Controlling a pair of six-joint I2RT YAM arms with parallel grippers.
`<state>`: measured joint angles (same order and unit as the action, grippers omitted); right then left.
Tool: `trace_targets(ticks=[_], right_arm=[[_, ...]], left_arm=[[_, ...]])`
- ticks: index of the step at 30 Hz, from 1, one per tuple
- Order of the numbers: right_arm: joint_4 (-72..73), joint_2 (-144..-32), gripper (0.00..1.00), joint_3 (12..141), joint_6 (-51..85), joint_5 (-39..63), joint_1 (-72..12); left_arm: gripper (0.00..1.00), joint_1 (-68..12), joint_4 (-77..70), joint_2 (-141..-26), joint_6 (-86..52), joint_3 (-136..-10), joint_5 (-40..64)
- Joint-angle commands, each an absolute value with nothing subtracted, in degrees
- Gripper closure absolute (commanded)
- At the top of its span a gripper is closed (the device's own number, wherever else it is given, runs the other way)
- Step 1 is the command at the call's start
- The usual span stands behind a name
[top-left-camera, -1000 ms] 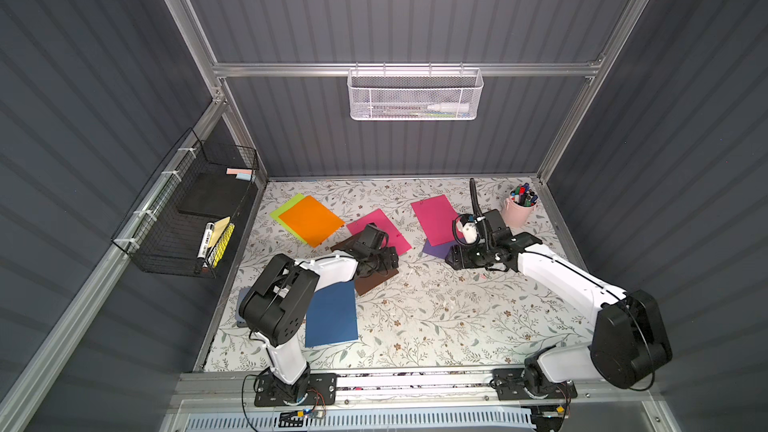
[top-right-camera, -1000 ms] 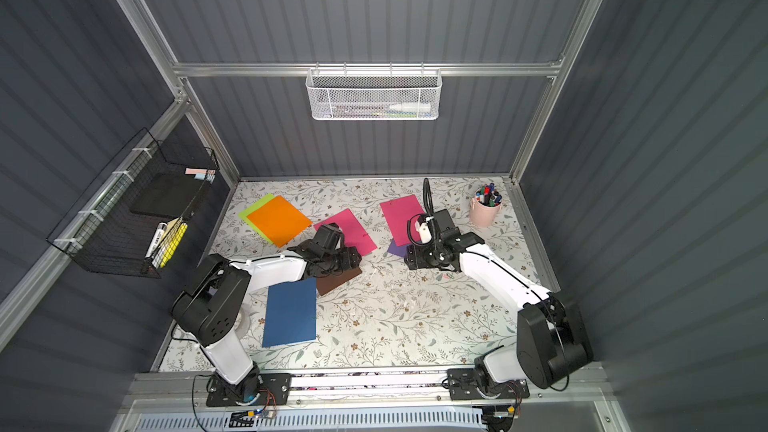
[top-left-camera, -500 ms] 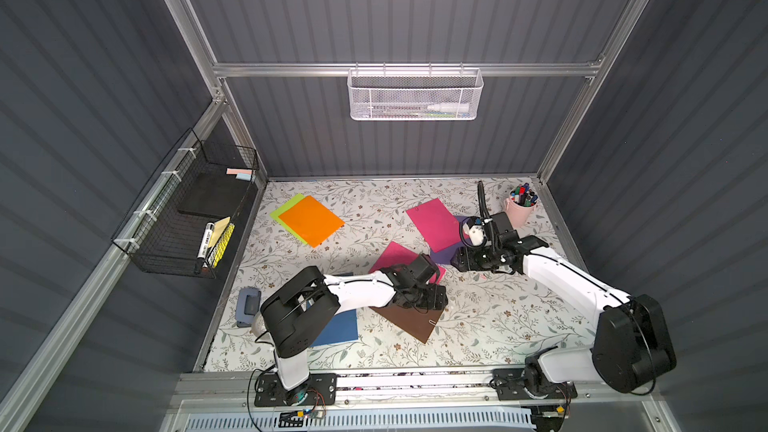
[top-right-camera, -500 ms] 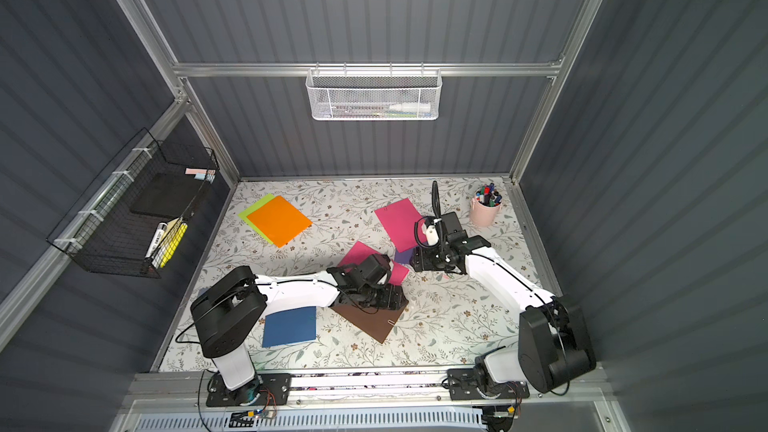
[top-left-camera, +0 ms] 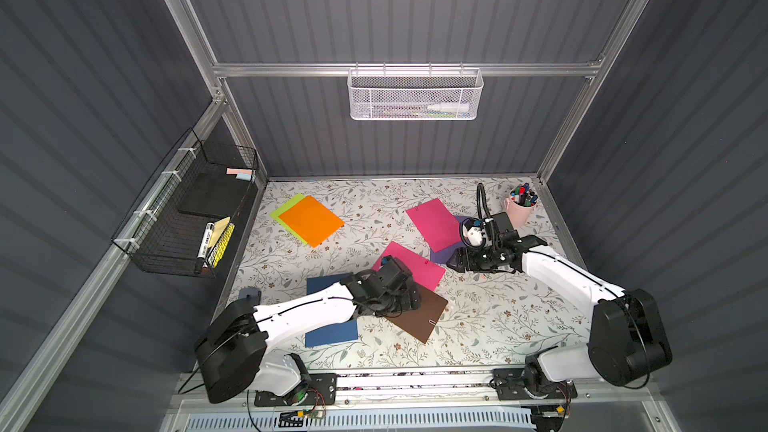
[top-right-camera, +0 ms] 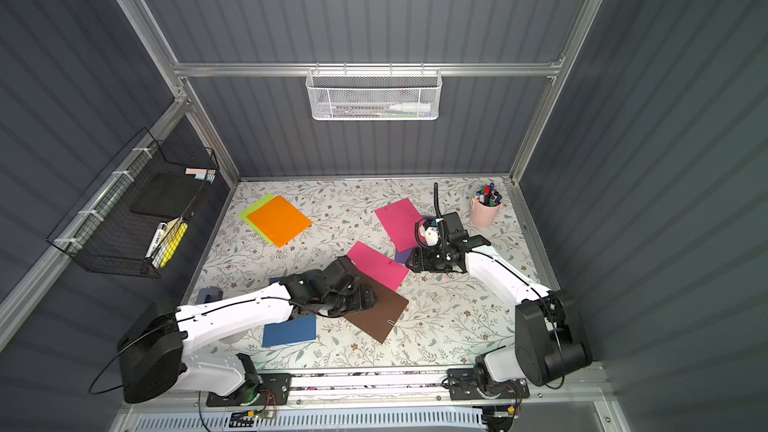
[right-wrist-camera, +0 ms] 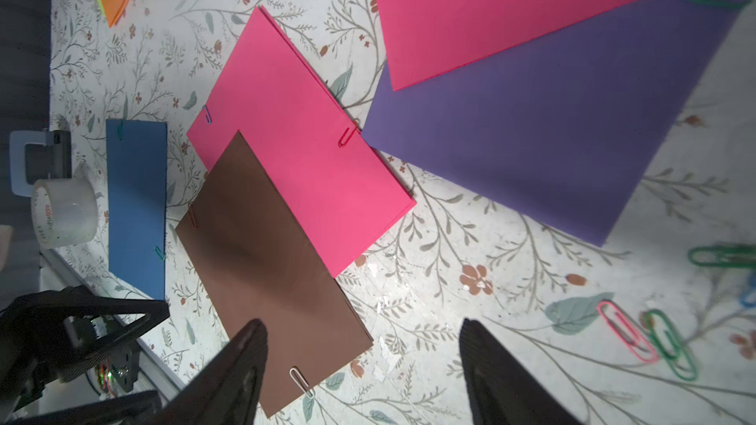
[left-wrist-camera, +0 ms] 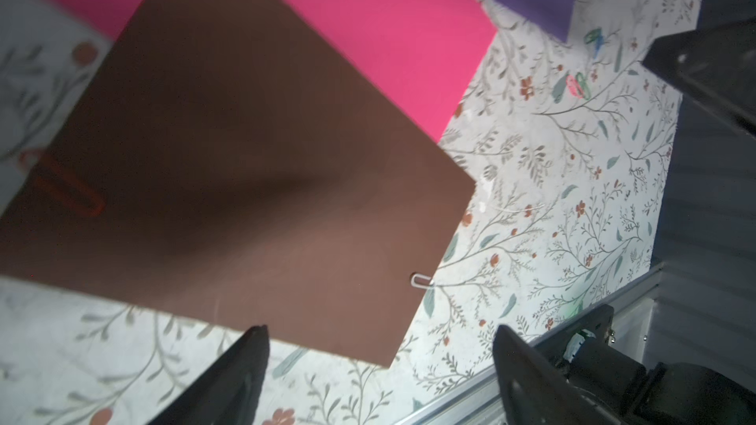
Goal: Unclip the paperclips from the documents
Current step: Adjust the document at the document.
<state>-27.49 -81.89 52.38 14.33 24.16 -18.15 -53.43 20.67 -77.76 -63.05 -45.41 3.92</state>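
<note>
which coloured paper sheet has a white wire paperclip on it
The brown paper sheet: a white wire paperclip sits on its edge. The pink sheet it overlaps carries red and blue clips, the navy sheet green ones.

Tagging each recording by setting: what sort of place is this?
Probably a staged office-desk cell in a robot lab: aluminium-framed grey walls, a wire basket of stationery, a pink cup of marker pens, and coloured paper sheets on a floral tabletop.

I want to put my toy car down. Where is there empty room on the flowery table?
Bare room lies between the orange sheet and the far pink sheet, and in front between the brown sheet and the right arm. The middle is crowded: near pink sheet, purple sheet, loose paperclips.
</note>
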Motion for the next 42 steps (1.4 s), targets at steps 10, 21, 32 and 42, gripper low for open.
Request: trace_targets(ticks=[10, 21, 32, 42], right_arm=[[-25.6, -89.1, 0.23, 56.4, 11.1, 36.3, -22.5], [-28.3, -96.2, 0.22, 61.9, 8.6, 37.0, -26.1], [-30.0, -105.4, 0.21, 69.8, 8.2, 34.4, -28.9], [-30.5, -108.2, 0.20, 72.9, 7.9, 26.6, -28.3]], left_arm=[[0.11, -52.7, 7.0, -78.7, -80.6, -33.5, 8.3], [0.11, -45.8, 7.7, -83.4, -74.8, -35.8, 3.7], [0.14, -42.8, 9.4, -94.6, -65.7, -42.5, -1.3], [0.21, -42.4, 9.7, -97.8, -62.4, -43.8, -2.3]])
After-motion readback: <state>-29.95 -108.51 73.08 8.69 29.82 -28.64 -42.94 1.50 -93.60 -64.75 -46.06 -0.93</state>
